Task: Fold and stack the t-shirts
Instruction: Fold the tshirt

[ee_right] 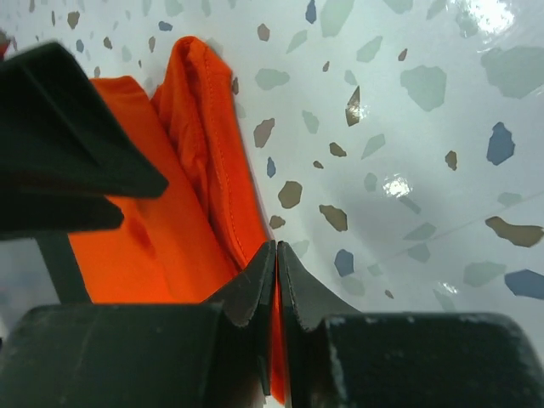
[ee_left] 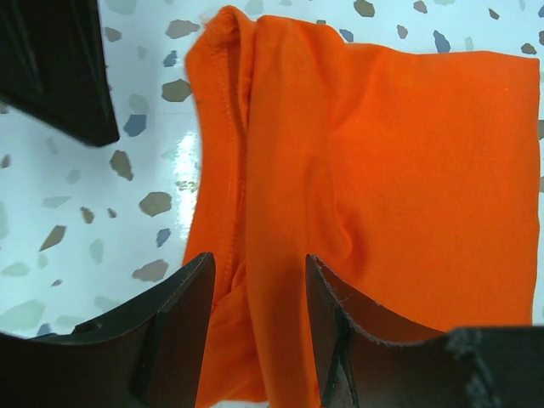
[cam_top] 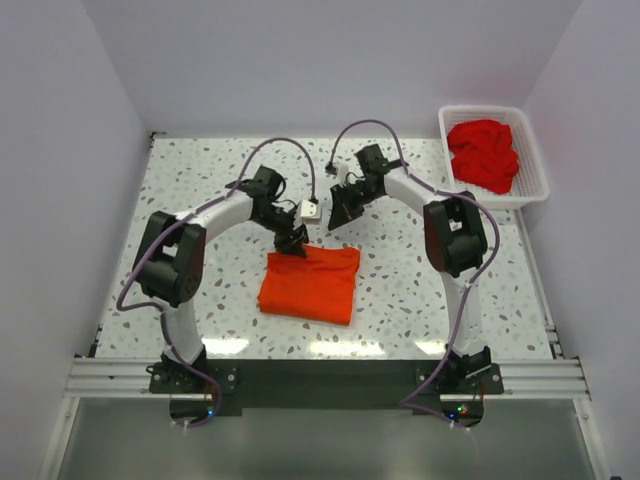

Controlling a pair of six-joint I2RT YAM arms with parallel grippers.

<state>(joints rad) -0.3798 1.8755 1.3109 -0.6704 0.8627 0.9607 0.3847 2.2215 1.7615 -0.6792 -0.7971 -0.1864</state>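
Left gripper (ee_left: pixel 259 276): jaws apart, straddling hem of folded orange-red cloth t-shirt (ee_left: pixel 408 170). Right gripper (ee_right: pixel 276 255) clenched. Cloth likely light, limp; best pinched at doubled hem.

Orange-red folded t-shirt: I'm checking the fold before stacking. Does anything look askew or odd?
Mostly tidy. The orange-red folded t-shirt lies flat, but the left wrist view shows one edge bunched into a rolled ridge rather than a crisp fold, running between the open left gripper's jaws. No tear or stain shows.
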